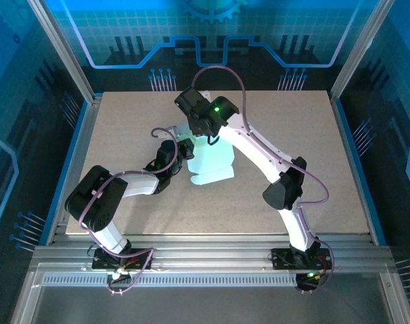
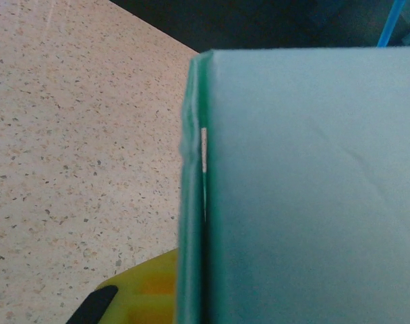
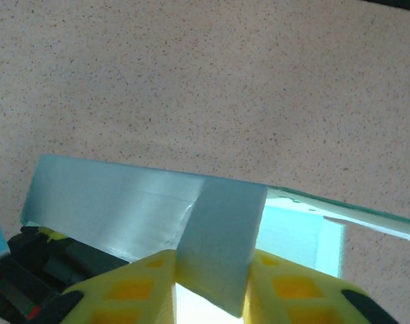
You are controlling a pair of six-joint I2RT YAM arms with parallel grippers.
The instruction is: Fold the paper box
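Note:
The paper box, pale mint card partly folded up, lies at the middle of the table. My left gripper holds its left side. In the left wrist view a raised wall of the paper box stands close to the camera, and its folded edge runs down beside one yellow finger; the other finger is hidden behind the card. My right gripper reaches in from the far side. Its two yellow fingers are on either side of an upright flap of the box, and it is still closing on that flap.
The speckled beige table stretches around the box on all sides. Aluminium rails run along its near edge, where both arm bases stand. Black parts of the left arm sit close to the right gripper.

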